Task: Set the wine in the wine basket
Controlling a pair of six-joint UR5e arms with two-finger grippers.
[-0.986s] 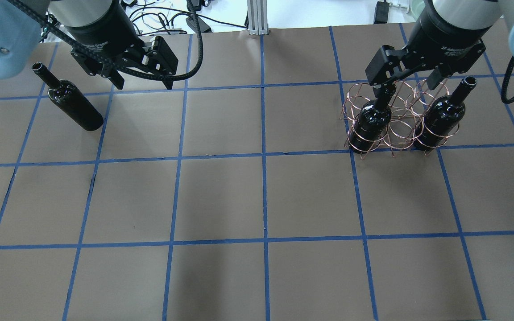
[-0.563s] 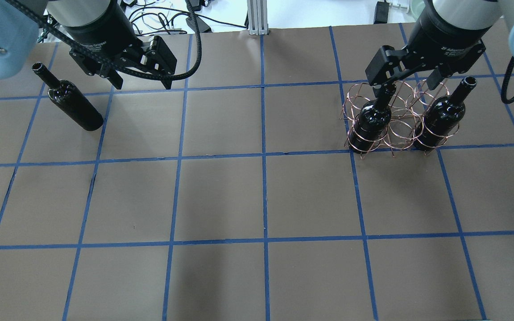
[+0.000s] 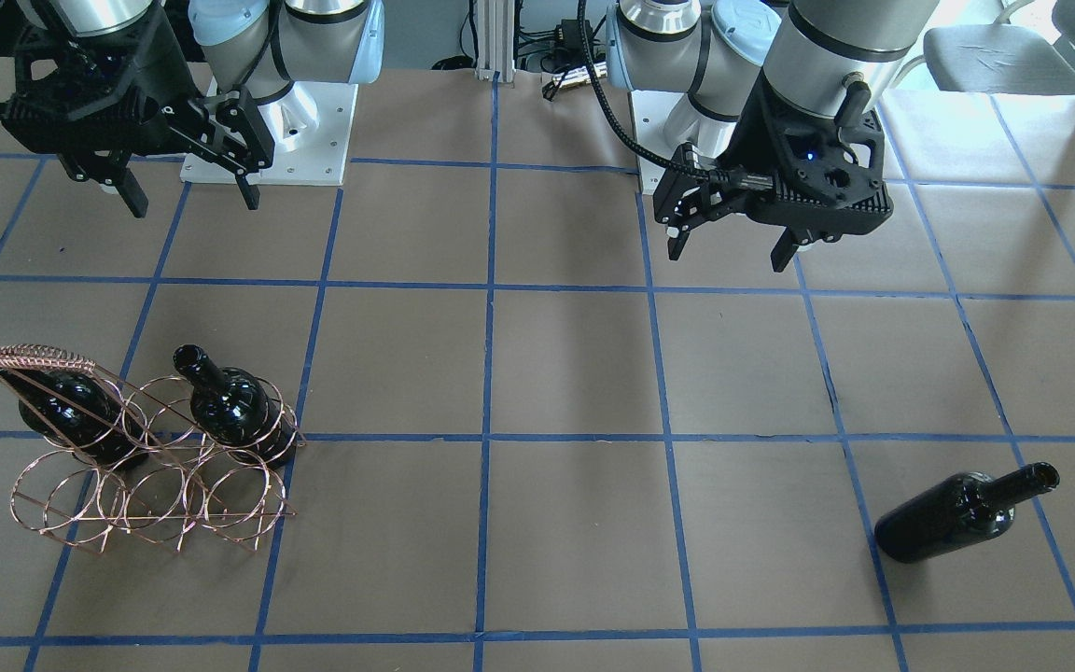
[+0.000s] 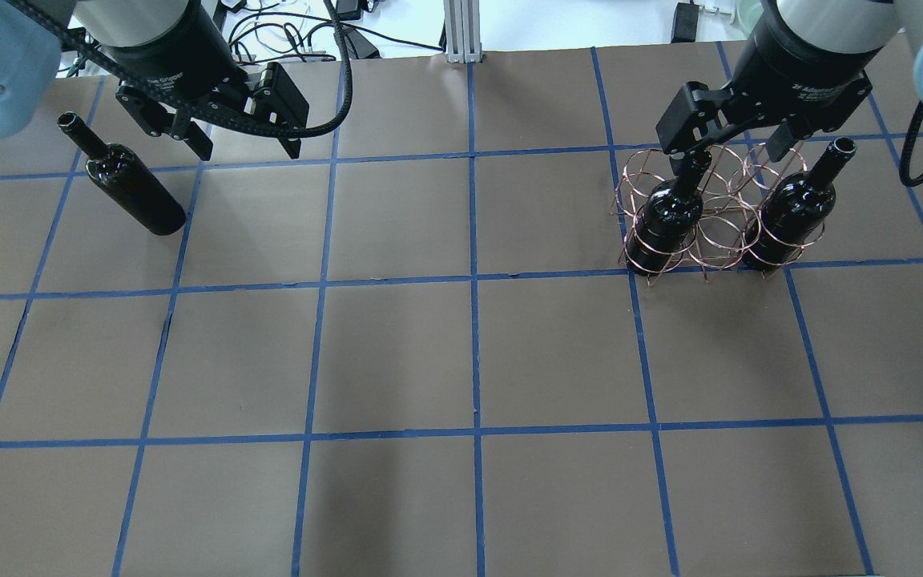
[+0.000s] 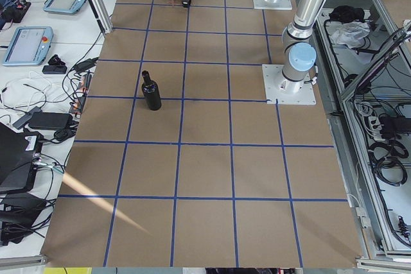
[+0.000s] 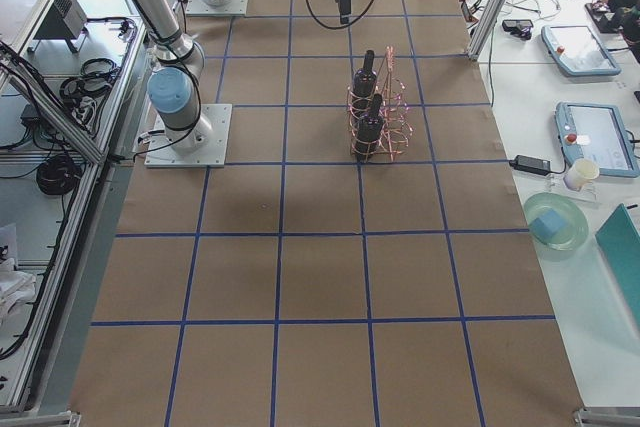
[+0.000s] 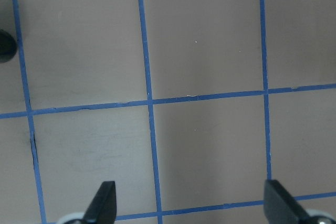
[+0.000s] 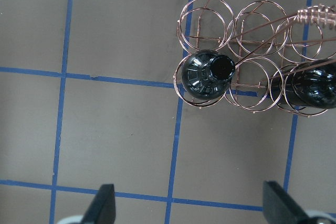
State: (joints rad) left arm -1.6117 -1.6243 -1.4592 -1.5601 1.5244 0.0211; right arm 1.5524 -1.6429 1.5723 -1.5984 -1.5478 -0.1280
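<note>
The copper wire wine basket (image 4: pixel 719 232) stands at the right of the table and also shows in the front view (image 3: pixel 155 504). Two black wine bottles stand in its rings, one (image 4: pixel 667 216) at the left end and one (image 4: pixel 790 208) at the right end. The right wrist view shows both, the left one (image 8: pixel 205 74) and the right one (image 8: pixel 315 90). A third wine bottle (image 4: pixel 129 188) stands alone on the table at the far left. My left gripper (image 4: pixel 247 148) is open and empty, raised to the right of that bottle. My right gripper (image 4: pixel 730 156) is open and empty, high above the basket.
The table is brown paper with a blue tape grid (image 4: pixel 473 276). Cables and a metal post (image 4: pixel 459 28) lie beyond its far edge. The basket's braided handle (image 8: pixel 315 15) rises over its right end. The lone bottle's edge shows in the left wrist view (image 7: pixel 5 45).
My left gripper has drifted a little left and towards the far edge, closer to the lone bottle. My right gripper, the basket and the bottles have not moved.
</note>
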